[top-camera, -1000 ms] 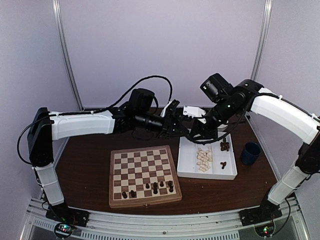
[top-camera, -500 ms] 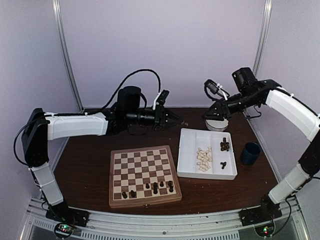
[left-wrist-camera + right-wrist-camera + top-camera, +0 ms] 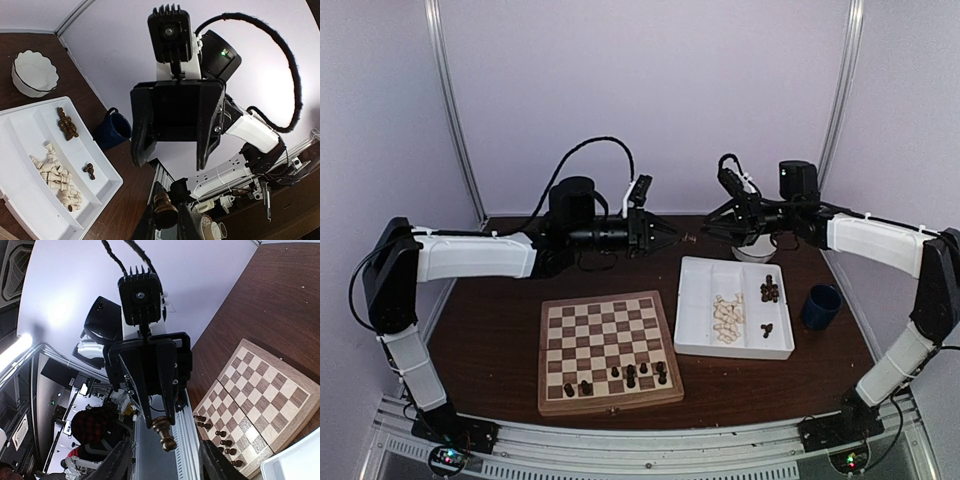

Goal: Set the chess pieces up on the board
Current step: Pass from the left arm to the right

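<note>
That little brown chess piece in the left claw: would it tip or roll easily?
Likely light: the left gripper pinches the dark piece by one end. Its round turned shape would probably roll if laid down, and tip if nudged.

We see the left tool (image 3: pixel 160 415) in matt black, and the dark brown piece (image 3: pixel 165 432) pinched at its tip has a glossy sheen. The right tool (image 3: pixel 171 164) is black as well (a small green light glows on the arm behind it). On the near side of the left tool, the board (image 3: pixel 610 335) shows light and dark brown checks inside a tan frame, with dark brown pieces (image 3: pixel 630 378) on its near rows. Below the right tool, the white tray (image 3: pixel 692 300) holds cream pieces (image 3: pixel 726 318) and a dark brown cluster (image 3: pixel 769 291). Beside the tray is a dark blue mug (image 3: pixel 820 306). The bench (image 3: pixel 490 320) is reddish-brown wood grain.
</note>
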`<state>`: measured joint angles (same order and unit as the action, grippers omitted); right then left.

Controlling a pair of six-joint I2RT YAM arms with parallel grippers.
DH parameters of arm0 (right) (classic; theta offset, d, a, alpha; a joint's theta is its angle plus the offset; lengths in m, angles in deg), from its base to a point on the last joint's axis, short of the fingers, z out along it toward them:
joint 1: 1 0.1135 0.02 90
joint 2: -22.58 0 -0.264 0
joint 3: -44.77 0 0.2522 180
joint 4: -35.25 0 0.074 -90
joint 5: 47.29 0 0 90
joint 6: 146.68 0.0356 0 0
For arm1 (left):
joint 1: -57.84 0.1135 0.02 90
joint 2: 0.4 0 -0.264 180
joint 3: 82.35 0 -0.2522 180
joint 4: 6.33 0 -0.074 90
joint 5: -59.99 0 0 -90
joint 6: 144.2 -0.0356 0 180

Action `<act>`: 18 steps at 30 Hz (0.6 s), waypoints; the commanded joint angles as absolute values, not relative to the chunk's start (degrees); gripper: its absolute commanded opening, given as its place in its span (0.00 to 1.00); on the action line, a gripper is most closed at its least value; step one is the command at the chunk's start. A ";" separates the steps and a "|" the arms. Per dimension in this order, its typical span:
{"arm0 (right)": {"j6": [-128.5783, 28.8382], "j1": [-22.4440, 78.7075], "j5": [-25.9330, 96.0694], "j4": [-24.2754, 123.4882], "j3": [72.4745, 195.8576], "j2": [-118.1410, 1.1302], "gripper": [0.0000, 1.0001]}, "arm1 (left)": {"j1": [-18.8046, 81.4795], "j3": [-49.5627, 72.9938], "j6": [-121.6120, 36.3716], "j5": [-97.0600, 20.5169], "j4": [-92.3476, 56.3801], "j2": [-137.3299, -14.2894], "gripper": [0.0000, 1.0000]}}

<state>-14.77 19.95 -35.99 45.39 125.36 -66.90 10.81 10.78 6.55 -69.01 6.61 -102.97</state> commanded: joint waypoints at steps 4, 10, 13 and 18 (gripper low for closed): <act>-12.07 22.19 -38.49 41.18 126.62 -66.23 0.48 | 10.86 11.80 9.01 -67.88 15.17 -102.24 0.08; -12.17 22.51 -38.51 41.63 127.15 -66.81 0.47 | 10.85 12.04 10.02 -67.76 16.84 -102.86 0.08; -12.12 22.73 -38.57 41.45 127.26 -66.81 0.44 | 10.87 12.10 10.26 -67.54 17.08 -103.10 0.08; -11.91 22.99 -38.68 40.90 127.09 -66.63 0.37 | 10.82 12.21 10.53 -67.50 17.48 -103.54 0.08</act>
<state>-12.06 22.42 -37.49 42.71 125.67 -66.90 10.81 11.46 10.03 -67.92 13.39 -103.03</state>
